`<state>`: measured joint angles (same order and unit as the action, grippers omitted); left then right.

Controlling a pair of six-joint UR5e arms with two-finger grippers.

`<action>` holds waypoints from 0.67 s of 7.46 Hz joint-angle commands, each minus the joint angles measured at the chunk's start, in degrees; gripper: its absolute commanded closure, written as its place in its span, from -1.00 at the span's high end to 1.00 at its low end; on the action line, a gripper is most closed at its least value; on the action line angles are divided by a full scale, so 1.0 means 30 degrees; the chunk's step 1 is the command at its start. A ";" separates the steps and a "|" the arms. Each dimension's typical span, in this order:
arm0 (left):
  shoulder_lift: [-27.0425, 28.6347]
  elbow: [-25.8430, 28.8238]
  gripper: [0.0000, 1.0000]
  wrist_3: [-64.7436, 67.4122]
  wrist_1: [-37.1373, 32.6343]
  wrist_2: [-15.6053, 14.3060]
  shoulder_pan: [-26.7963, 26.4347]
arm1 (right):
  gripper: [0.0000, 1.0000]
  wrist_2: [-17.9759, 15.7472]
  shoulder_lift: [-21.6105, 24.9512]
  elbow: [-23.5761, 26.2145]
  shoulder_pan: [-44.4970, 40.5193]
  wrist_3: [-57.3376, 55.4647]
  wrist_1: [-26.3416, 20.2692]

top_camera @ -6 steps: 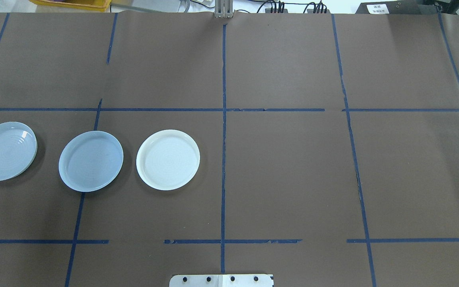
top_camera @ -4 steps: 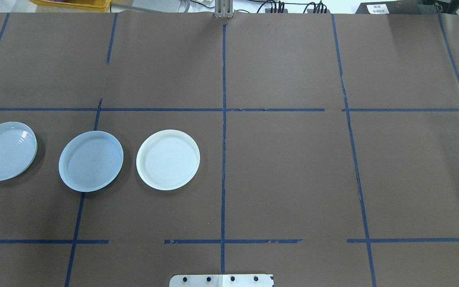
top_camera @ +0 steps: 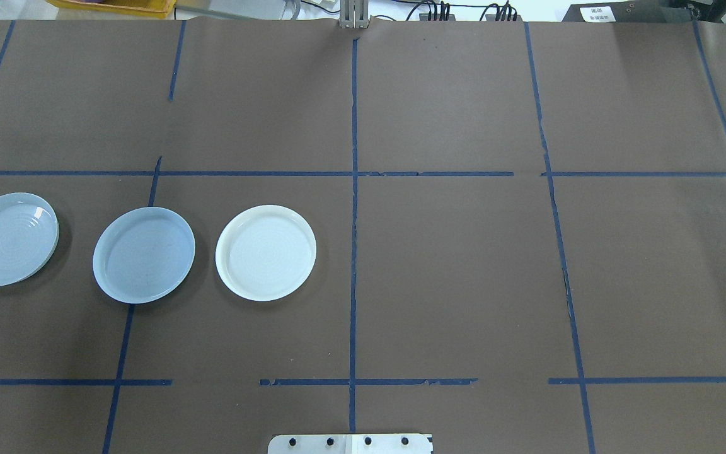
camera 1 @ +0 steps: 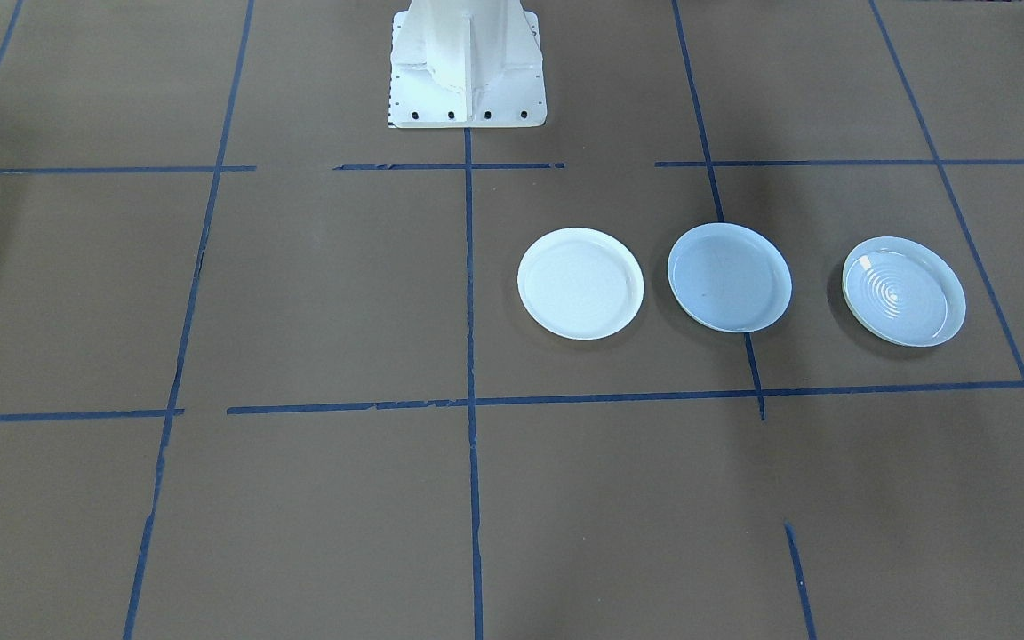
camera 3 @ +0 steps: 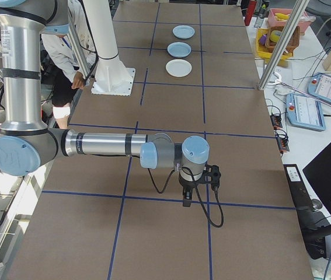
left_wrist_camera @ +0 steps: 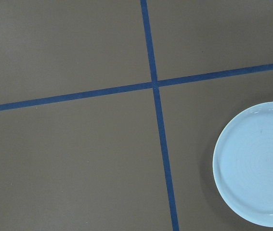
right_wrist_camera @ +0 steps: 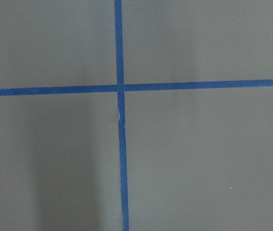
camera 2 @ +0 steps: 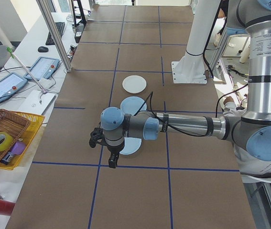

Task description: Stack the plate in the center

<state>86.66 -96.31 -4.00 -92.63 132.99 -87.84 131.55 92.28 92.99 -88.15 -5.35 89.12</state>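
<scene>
The brown paper-covered table [top_camera: 451, 271], gridded with blue tape [top_camera: 353, 189], carries three plates in a row on the robot's left half, none touching: the white plate [top_camera: 266, 252] nearest the middle line, the smooth pale blue plate [top_camera: 144, 255] between the others, and the ringed plate [top_camera: 9, 239] at the outer end. Nothing is stacked yet, so the step in hand is judged to be the first approach. Done well, it means taking an outer plate by its rim, lifting it clear, and lowering it level and centred over the smooth pale blue plate, so that the rims nest instead of one riding up on the other. The left arm seems the natural choice, being closest. The two fixed table views show only the plates and no arm at all. The side views alone show the arms: the left gripper [camera 2: 103, 149] hangs above the table close to the ringed plate, and the right gripper [camera 3: 199, 185] hangs over bare paper well apart from the plates. Whether either gripper is spread or closed cannot be told from there. The left wrist view catches one pale blue plate at its edge; the right wrist view shows only crossing tape.
</scene>
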 commanded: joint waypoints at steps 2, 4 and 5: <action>0.0088 0.3696 1.00 0.5964 -0.7465 0.0025 0.2871 | 1.00 0.0008 0.0001 0.0000 0.0000 0.0024 0.0000; 0.0292 0.4651 1.00 0.9318 -1.0165 0.0083 0.4515 | 1.00 -0.0021 0.0001 0.0000 -0.0029 -0.0005 0.0000; 0.0409 0.4680 1.00 0.9882 -1.0169 0.0084 0.5219 | 1.00 0.0008 0.0001 0.0000 0.0000 0.0024 0.0000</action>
<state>87.47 -83.02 21.66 -121.12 133.17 -75.16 131.53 92.28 92.99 -88.18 -5.33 89.12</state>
